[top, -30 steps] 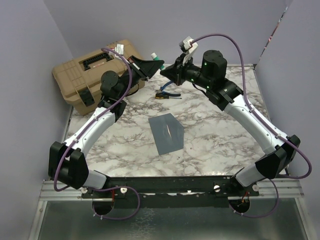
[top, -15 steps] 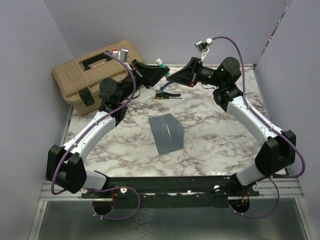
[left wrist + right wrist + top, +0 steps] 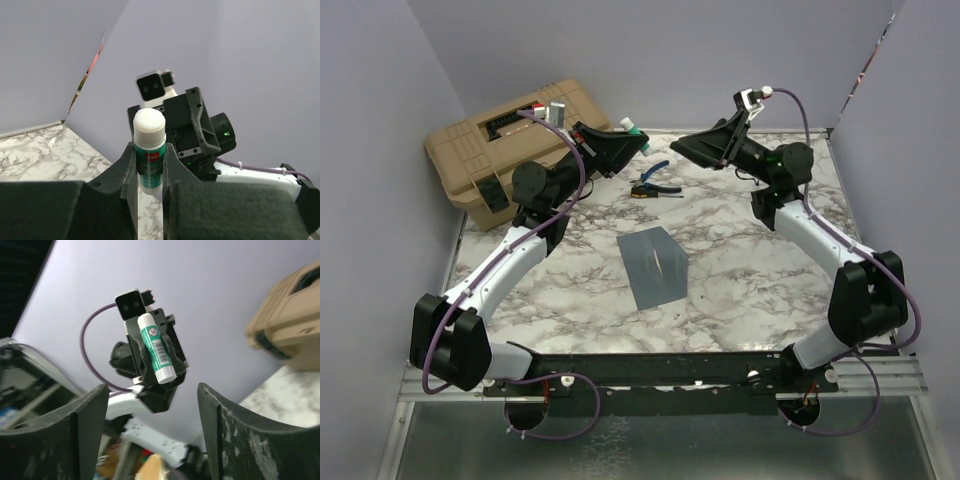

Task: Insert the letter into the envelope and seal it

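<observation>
The blue-grey envelope (image 3: 653, 265) lies flat in the middle of the marble table (image 3: 750, 270). The letter shows in no view. My left gripper (image 3: 632, 140) is raised above the table's far side and shut on a green-and-white glue stick (image 3: 630, 125), which stands upright between the jaws in the left wrist view (image 3: 149, 142). My right gripper (image 3: 682, 144) hangs in the air facing it, a short way to its right, open with nothing between its fingers (image 3: 220, 430). The right wrist view shows the glue stick (image 3: 156, 352) held in the left gripper (image 3: 152, 372).
A tan toolbox (image 3: 510, 140) stands at the far left. Blue-handled pliers (image 3: 655, 182) lie on the marble below the two grippers. Purple-grey walls close in the back and both sides.
My right gripper has drawn back to the right, away from the left gripper and the glue stick, and its jaws have gone from shut to open. The envelope has not moved.
</observation>
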Controlling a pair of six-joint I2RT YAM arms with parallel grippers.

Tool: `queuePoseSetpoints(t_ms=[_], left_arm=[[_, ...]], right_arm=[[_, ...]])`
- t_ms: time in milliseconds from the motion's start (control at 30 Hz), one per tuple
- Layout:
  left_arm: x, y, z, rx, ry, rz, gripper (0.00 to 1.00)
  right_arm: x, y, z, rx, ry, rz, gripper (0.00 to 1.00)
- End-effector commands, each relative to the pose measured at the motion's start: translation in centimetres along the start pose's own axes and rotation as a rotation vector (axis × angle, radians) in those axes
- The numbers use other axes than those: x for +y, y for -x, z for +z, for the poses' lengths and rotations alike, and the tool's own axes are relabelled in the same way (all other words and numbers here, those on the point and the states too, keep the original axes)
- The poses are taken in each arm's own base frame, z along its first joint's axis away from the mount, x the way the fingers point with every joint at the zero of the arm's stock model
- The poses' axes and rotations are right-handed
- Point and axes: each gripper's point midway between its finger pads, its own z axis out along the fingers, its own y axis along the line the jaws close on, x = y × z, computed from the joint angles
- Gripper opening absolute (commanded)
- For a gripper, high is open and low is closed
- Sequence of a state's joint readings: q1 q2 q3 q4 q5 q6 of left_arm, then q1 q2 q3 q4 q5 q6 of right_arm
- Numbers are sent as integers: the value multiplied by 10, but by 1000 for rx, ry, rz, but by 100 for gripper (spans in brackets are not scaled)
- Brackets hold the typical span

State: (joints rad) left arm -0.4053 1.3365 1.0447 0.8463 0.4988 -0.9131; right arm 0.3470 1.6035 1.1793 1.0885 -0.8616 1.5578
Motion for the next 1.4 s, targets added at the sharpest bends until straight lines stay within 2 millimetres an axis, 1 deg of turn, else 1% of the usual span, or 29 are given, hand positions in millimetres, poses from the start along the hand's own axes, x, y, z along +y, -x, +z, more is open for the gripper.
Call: queuePoseSetpoints(t_ms=[0, 100, 200, 267, 400, 500, 600, 733, 833, 867, 967, 1100, 1200, 1367], left_arm=[[1, 10, 0, -45, 30, -32, 0], [4, 7, 1, -37, 39, -56, 0], [6, 6, 1, -32, 47, -74, 0], [8, 6, 2, -33, 55, -86, 0], [9, 4, 3, -24, 60, -107, 0], [9, 4, 3, -22, 64, -109, 0], [10, 2, 2, -16, 67, -110, 0], [11, -1, 2, -8, 66, -112, 0], [11, 0, 1, -11, 68, -107, 0], [10, 1, 2, -10, 65, -99, 0], [8, 4, 4, -7, 62, -86, 0], [9, 4, 5, -5, 60, -85, 0], [10, 4, 6, -9, 66, -85, 0], [13, 3, 8, -7, 68, -89, 0]], right_arm=[[-5, 14, -8, -67, -172, -381, 79], [-17, 22, -13, -39, -324, -598, 82], [-27, 27, -13, 7, -473, -826, 83], [-32, 27, -11, 46, -546, -965, 84], [-35, 17, 0, 126, -597, -1133, 84], [-41, 6, 5, 190, -625, -1196, 82], [-41, 2, 13, 202, -611, -1218, 77], [-38, 1, 23, 183, -585, -1198, 67], [-35, 7, 31, 176, -607, -1146, 64], [-37, 7, 33, 187, -613, -1131, 63], [-38, 3, 38, 203, -590, -1110, 63], [-42, -1, 39, 223, -583, -1088, 60], [-40, -6, 40, 232, -555, -1081, 60], [-37, -15, 42, 248, -504, -1079, 71]])
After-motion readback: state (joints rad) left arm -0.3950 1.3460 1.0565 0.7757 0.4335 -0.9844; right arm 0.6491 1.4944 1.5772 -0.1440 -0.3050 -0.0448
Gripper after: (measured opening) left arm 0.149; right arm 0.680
